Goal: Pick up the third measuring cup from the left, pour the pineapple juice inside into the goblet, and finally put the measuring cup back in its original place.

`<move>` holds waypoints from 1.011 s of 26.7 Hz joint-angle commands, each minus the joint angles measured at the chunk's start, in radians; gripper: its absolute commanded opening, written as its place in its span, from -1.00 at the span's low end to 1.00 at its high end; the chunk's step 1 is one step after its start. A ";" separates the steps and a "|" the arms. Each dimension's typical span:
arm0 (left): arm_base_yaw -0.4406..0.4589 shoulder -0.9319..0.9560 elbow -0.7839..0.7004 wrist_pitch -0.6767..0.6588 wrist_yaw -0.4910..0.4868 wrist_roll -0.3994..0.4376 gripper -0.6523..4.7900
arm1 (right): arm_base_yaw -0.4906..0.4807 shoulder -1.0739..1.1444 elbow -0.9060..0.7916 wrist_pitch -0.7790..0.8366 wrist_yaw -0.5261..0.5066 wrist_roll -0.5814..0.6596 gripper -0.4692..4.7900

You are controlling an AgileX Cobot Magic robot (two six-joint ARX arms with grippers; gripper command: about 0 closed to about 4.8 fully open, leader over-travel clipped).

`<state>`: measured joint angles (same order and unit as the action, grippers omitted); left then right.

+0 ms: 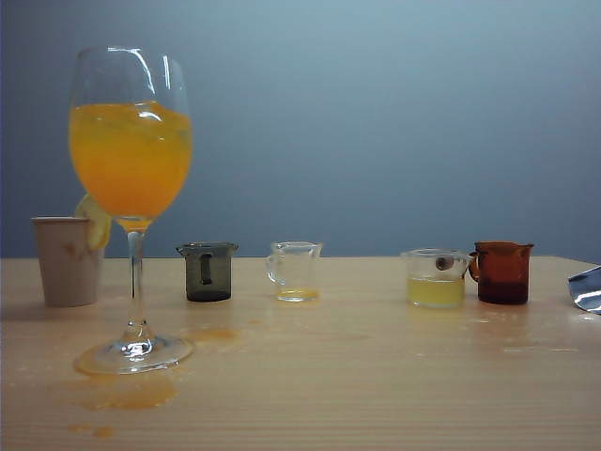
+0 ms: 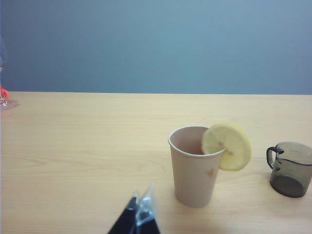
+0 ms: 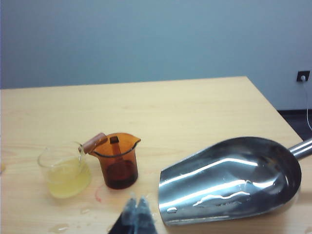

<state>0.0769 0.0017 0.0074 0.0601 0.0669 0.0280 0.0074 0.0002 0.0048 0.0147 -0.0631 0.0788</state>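
Observation:
The third measuring cup (image 1: 436, 278), a small wide clear beaker, stands on the table right of centre with pale yellow pineapple juice (image 1: 435, 292) in its lower part. The right wrist view shows it (image 3: 64, 170) beside the amber cup (image 3: 117, 160). The tall goblet (image 1: 131, 188) stands front left, its bowl filled with deep orange liquid. My right gripper (image 3: 136, 209) is shut and empty, well above the table a short way from the amber cup. My left gripper (image 2: 139, 214) is shut and empty, near the paper cup (image 2: 195, 165). Neither gripper appears in the exterior view.
A grey cup (image 1: 208, 271) and a clear handled cup (image 1: 295, 271) stand left of the beaker, the amber cup (image 1: 502, 272) on its right. The paper cup carries a lemon slice (image 2: 226, 146). A steel scoop (image 3: 234, 180) lies at the right. Orange spills (image 1: 131, 395) wet the wood by the goblet.

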 commanded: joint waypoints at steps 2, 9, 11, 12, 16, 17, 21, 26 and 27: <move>0.000 0.000 0.002 0.008 -0.003 -0.003 -0.78 | -0.001 0.001 -0.003 -0.004 0.005 -0.001 -0.85; 0.000 0.000 0.002 0.008 -0.003 -0.003 -0.78 | -0.001 0.001 -0.003 -0.003 0.005 -0.004 -0.85; 0.000 0.000 0.002 0.007 -0.002 -0.002 -0.78 | -0.001 0.001 -0.003 -0.003 0.005 -0.004 -0.85; 0.000 0.000 0.002 0.008 -0.002 -0.003 -0.78 | -0.001 0.001 -0.003 -0.003 0.005 -0.004 -0.85; -0.001 0.000 0.028 0.000 -0.003 -0.033 -0.78 | 0.000 0.001 0.047 -0.010 0.018 -0.001 -0.86; -0.001 0.000 0.045 -0.011 -0.003 -0.056 -0.78 | 0.000 0.003 0.076 -0.021 0.019 0.000 -0.85; -0.001 0.006 0.161 -0.146 -0.003 -0.087 -0.78 | 0.001 0.029 0.222 -0.159 0.020 0.015 -0.86; -0.001 0.073 0.314 -0.186 -0.003 -0.088 -0.78 | 0.001 0.128 0.399 -0.177 0.018 0.057 -0.86; -0.001 0.099 0.345 -0.187 -0.002 -0.088 -0.78 | 0.001 0.164 0.438 -0.176 0.010 0.061 -0.86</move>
<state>0.0765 0.0769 0.3191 -0.1387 0.0650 -0.0578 0.0082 0.1307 0.4053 -0.1772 -0.0471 0.1291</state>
